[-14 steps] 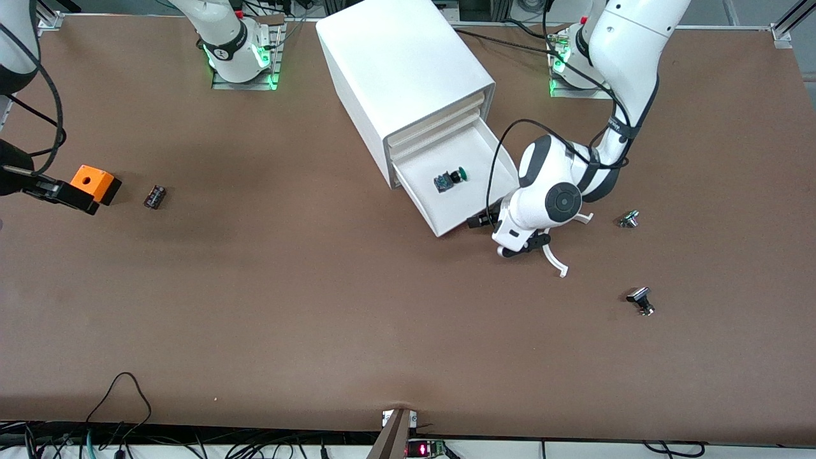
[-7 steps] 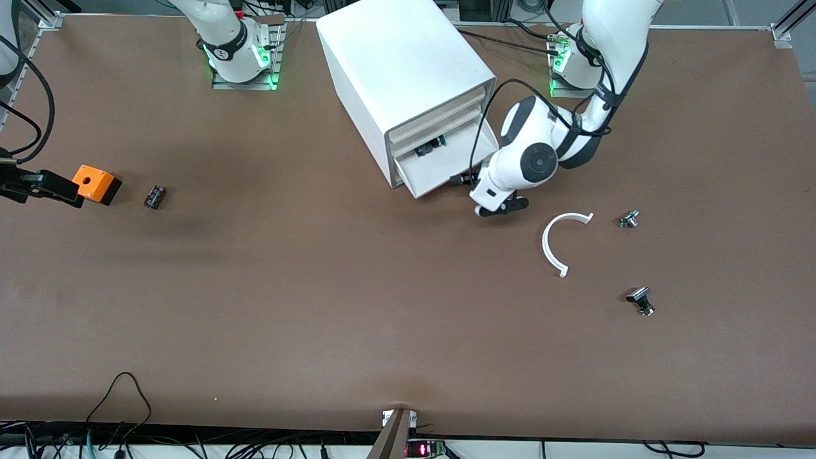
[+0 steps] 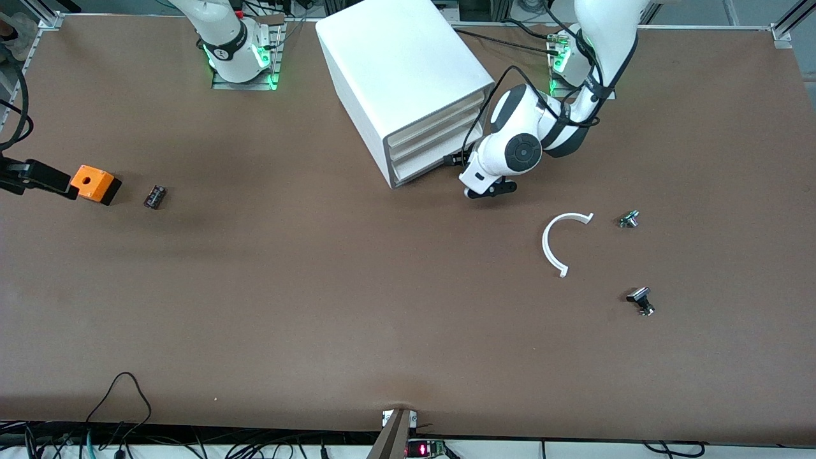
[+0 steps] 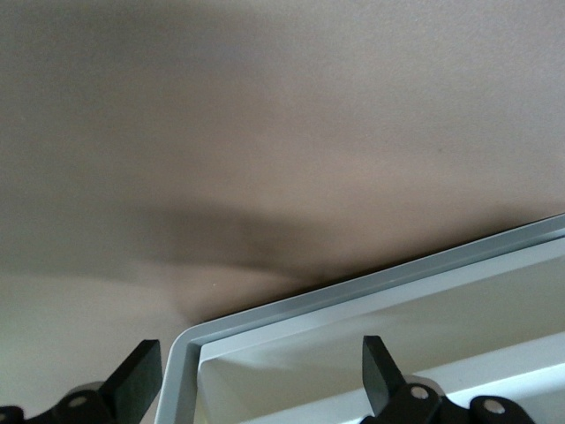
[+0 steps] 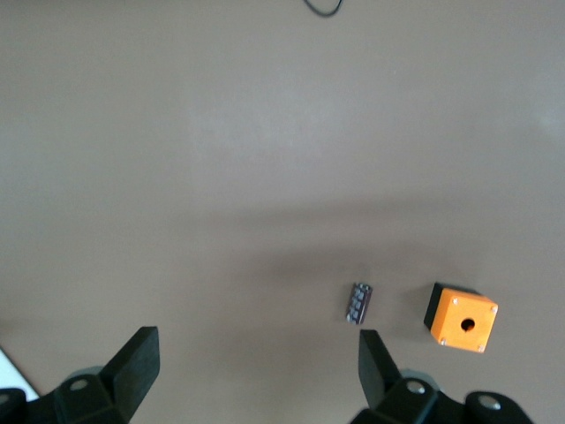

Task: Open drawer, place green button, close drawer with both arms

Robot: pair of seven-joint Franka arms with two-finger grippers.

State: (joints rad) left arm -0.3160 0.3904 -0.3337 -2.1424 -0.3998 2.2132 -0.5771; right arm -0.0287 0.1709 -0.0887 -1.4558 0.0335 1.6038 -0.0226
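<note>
Even, bright overhead light; soft shadows fall on the table around the cabinet. Both wrist views are dimmer and soft, with blurred shadow bands. Green base lights glow at twelve o'clock.

button: not visible; drawers of the cabinet all pushed in, contents hidden
left gripper: front view shows only its two black fingers apart, one at the cabinet's front, the other below the wrist
left wrist view: finger bases cut by the picture's edge; only a corner of a white tray rim shows, rest cut off
right gripper: in front view cut by the edge near the orange box
right arm: mostly outside front view
small dark part: too small to identify
two black-and-silver parts: detail too small
</note>
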